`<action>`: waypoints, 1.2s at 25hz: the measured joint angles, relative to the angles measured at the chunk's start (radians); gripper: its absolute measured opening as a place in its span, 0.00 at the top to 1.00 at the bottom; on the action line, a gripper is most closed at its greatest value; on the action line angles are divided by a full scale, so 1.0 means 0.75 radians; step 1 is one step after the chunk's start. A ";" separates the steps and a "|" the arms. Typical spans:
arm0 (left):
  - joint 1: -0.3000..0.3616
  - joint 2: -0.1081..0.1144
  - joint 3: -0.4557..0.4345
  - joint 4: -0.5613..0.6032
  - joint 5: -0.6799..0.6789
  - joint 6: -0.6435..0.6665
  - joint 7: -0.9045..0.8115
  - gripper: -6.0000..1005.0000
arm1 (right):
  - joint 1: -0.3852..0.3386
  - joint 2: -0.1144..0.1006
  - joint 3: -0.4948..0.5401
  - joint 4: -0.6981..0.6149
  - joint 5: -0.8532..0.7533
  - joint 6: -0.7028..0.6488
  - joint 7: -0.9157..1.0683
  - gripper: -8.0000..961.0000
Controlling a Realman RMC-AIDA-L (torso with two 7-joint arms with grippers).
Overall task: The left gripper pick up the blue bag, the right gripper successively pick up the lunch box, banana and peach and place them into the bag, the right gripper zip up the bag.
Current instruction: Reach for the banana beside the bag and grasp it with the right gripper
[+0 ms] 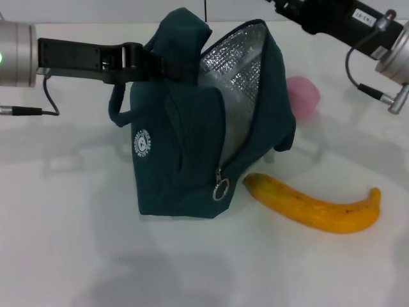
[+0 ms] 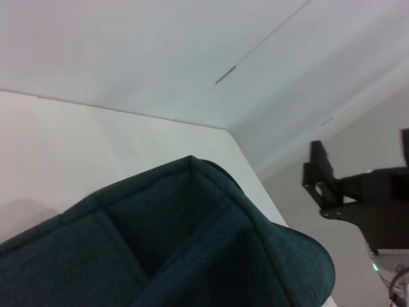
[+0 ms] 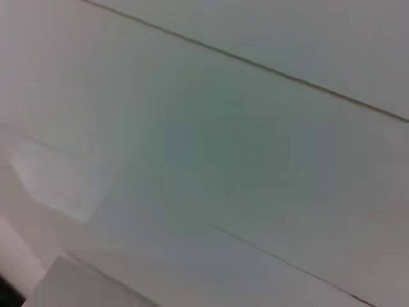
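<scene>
The blue bag (image 1: 185, 153) stands on the white table with its mouth open, showing the silver foil lining (image 1: 233, 77). My left gripper (image 1: 146, 61) comes in from the left and is shut on the bag's top by the handles; its wrist view shows teal fabric (image 2: 179, 243) and the pale wall. My right arm (image 1: 332, 19) is raised behind the bag at the top right, with its gripper (image 2: 321, 179) visible far off in the left wrist view. The banana (image 1: 316, 206) lies on the table right of the bag. The pink peach (image 1: 304, 96) sits behind the bag. The lunch box is out of view.
The ring zipper pull (image 1: 221, 189) hangs at the bag's front lower corner. A black cable (image 1: 358, 80) loops under the right wrist. The right wrist view shows only a pale wall. The white table (image 1: 77, 243) spreads in front of the bag.
</scene>
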 joint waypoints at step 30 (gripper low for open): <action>0.039 0.001 -0.070 -0.070 0.000 -0.002 0.056 0.95 | -0.305 -0.259 0.004 -0.601 -0.632 -0.074 -0.267 0.11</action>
